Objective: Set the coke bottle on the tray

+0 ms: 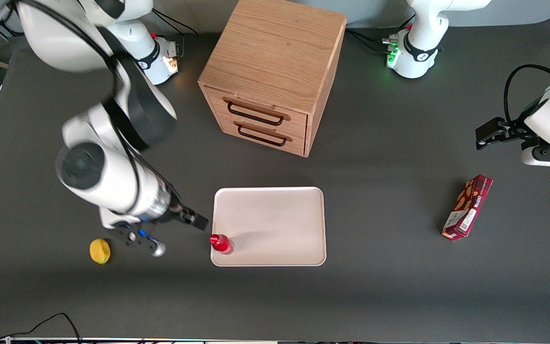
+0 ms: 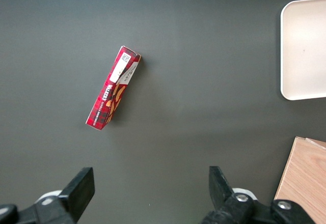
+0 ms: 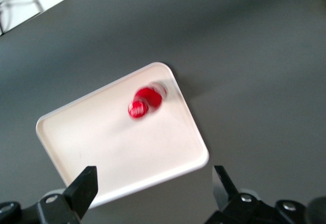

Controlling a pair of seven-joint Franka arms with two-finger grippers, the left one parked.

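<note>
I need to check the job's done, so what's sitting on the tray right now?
Only the coke bottle stands on the tray, upright in the corner nearest the open gripper, which is beside the tray and apart from the bottle. The patch under the bottle is covered.

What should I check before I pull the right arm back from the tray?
1. Coke bottle on the tray: ok, it stands inside a corner, near the rim.
2. Bottle upright: ok, cap facing up in the right wrist view.
3. Tool released: ok, fingers open, nothing between them, apart from the bottle.
4. Bottle settled: cannot tell, it looks smeared in the wrist view.
5. Retreat path: ok, but the lemon lies on the table close to the arm.
</note>
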